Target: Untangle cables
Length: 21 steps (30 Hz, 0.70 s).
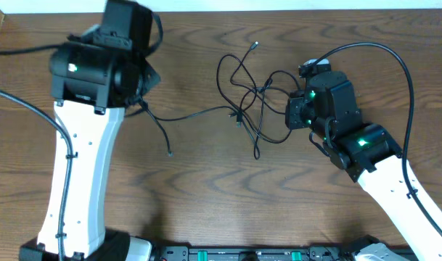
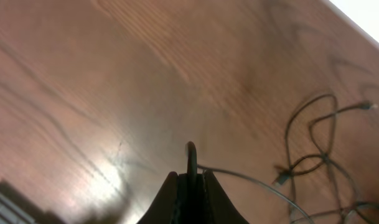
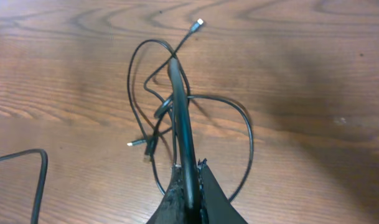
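**Overhead view.** The tangle of thin, flexible black cables (image 1: 250, 101) lies on the brown wood-grain counter (image 1: 206, 196), right of centre and near the far edge. One long strand (image 1: 191, 114) leaves the knot and runs left to a point beneath the left arm's wrist. A free tail (image 1: 168, 148) ends nearer the counter's middle. The left arm's fingers are hidden under its housing in this view. The right gripper (image 1: 289, 114) sits at the right side of the knot.

**Left wrist view.** The left gripper (image 2: 190, 179) is closed on the long strand. The strand arches just above the fingertips and trails off to the right, toward the knot near the far edge.

**Right wrist view.** The right gripper (image 3: 189, 177) is clamped on a black cord that rises straight ahead of the fingertips. Loose loops and small plug ends (image 3: 200, 22) lie around it on the wood.

**Step in hand.** Judged from both grips, the knot is being drawn apart and crossings remain.

**Next move.** Separate the grippers slowly toward the left and right edges. Should the crossings tighten, release one cord and regrip nearer the knot.
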### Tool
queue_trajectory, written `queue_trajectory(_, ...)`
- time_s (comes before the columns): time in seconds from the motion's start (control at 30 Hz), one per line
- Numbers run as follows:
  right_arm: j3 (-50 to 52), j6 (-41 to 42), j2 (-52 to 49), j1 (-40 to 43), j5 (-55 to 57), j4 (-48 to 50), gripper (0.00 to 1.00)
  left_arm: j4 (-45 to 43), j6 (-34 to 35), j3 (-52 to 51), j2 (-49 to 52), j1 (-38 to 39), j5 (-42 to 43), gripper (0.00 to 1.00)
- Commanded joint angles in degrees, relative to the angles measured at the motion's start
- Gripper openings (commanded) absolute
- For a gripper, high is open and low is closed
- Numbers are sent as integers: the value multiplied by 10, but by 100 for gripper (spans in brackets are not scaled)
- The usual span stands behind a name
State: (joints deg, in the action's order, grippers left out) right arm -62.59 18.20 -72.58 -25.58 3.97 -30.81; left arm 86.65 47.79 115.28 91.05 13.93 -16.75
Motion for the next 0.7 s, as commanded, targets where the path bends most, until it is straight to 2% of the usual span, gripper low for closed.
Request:
queue_trajectory(0.0,-11,-11,9,13,-1,0,1,-63,11,-135,-96,-1,-1,8)
queue_trajectory(0.03,-11,-11,9,14,-1,0,1,-113,11,-207,-134,-1,20,8)
queue_trajectory(0.13,-12,-11,9,14,-8,10,1,-221,5,-337,-196,-1,86,7)
queue_trajectory(0.23,-23,-11,9,20,-47,34,1,-301,5,-410,-226,-1,143,8)
queue_trajectory(0.27,-32,-11,9,22,-66,38,1,-318,5,-419,-228,-1,156,8)
queue_trajectory(0.33,-52,-11,9,27,-92,38,1,-333,5,-422,-226,-1,176,26)
queue_trajectory(0.37,-76,-12,9,32,-110,35,1,-346,0,-422,-225,-1,194,28)
queue_trajectory(0.43,-96,-12,10,34,-118,31,1,-379,-50,-422,-226,-1,222,33)
queue_trajectory(0.5,-112,-20,10,34,-121,27,1,-420,-109,-418,-232,-1,257,45)
queue_trajectory(0.67,-127,-27,11,34,-121,4,1,-445,-169,-366,-262,-1,251,46)
